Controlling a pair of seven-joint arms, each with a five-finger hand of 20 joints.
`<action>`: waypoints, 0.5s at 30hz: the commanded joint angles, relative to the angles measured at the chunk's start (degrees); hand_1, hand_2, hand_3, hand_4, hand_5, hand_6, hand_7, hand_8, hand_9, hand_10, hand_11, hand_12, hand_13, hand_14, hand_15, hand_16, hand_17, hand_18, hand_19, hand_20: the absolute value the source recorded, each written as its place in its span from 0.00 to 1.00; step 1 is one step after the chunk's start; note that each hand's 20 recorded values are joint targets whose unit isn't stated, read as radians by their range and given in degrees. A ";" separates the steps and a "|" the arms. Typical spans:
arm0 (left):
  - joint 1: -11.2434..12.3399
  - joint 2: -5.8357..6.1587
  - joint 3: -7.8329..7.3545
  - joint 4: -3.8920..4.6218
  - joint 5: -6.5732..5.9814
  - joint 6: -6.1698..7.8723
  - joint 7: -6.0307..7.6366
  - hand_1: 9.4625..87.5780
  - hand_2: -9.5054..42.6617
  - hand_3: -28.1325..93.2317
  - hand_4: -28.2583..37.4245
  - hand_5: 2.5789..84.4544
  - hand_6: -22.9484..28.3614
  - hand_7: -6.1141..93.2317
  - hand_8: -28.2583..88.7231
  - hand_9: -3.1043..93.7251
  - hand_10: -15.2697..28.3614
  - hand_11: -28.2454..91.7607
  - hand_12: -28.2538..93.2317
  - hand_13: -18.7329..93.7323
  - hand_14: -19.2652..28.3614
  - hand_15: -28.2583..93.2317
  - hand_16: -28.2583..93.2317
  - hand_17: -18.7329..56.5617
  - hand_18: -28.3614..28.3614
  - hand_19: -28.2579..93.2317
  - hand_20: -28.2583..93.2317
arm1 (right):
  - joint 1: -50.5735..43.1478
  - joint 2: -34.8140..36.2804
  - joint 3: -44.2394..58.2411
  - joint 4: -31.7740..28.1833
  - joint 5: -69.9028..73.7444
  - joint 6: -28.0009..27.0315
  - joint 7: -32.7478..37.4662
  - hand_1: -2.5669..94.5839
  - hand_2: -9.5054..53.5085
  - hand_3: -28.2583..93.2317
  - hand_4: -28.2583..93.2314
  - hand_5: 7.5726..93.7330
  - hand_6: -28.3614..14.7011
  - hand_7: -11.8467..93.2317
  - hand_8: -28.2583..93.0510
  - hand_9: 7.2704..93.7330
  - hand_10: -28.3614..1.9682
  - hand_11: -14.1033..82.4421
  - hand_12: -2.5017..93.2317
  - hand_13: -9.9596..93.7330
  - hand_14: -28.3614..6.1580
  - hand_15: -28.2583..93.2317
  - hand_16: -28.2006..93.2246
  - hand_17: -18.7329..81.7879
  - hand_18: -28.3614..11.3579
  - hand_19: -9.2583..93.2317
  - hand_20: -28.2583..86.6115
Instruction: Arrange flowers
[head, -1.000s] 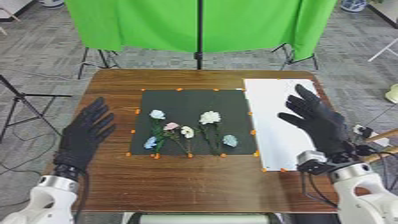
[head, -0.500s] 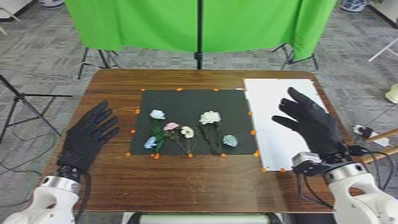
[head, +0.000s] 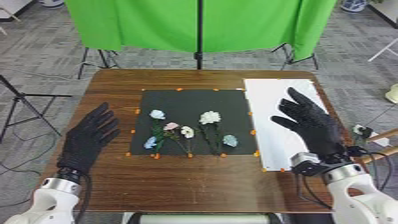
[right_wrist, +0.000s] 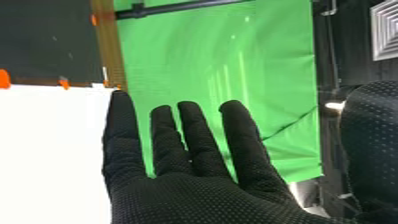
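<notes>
On the mat (head: 178, 99), flowers (head: 210, 117), presumably light and fragile, call for a gentle mid-stem pinch; flanking it, left hand (head: 84, 142) and right hand (head: 313, 129) extend straight fingers, empty.

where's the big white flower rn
In the head view, the big white flower lies on the black mat, right of the pink flower.

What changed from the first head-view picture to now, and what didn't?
The left hand and the right hand both shifted slightly inward and back toward the robot. Nothing was taken hold of or let go. The flowers stayed put on the dark mat.
</notes>
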 joint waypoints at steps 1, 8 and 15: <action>-1.60 0.45 0.32 0.80 0.38 -0.56 0.03 0.19 0.20 0.84 0.00 0.26 0.50 0.31 0.13 0.20 0.59 0.44 0.34 0.26 0.68 0.50 0.21 0.08 0.87 0.63 0.27 | 0.07 0.60 -0.54 -0.19 -0.33 0.78 -0.96 0.15 0.09 0.92 0.01 0.22 0.56 0.20 0.16 0.23 0.55 0.21 0.26 0.29 0.53 0.25 0.55 0.19 0.23 0.49 0.42; 0.56 -0.56 -0.07 0.29 0.03 -0.99 -0.92 0.19 0.20 0.84 0.00 0.26 0.50 0.31 0.13 0.20 0.58 0.43 0.34 0.26 0.68 0.50 0.21 0.08 0.87 0.63 0.27 | 0.68 0.97 -1.20 0.02 0.02 0.96 0.30 0.15 0.09 0.92 0.01 0.22 0.56 0.20 0.16 0.23 0.55 0.21 0.26 0.29 0.53 0.25 0.55 0.20 0.23 0.49 0.42; 0.17 -0.07 -0.17 0.19 0.02 -0.68 -0.57 0.19 0.20 0.84 0.00 0.26 0.50 0.31 0.13 0.20 0.58 0.44 0.35 0.26 0.68 0.50 0.21 0.08 0.87 0.63 0.27 | 1.06 0.93 -1.77 0.48 1.17 1.13 0.37 0.16 0.09 0.92 0.01 0.22 0.56 0.21 0.16 0.23 0.54 0.21 0.26 0.29 0.52 0.25 0.55 0.20 0.22 0.49 0.42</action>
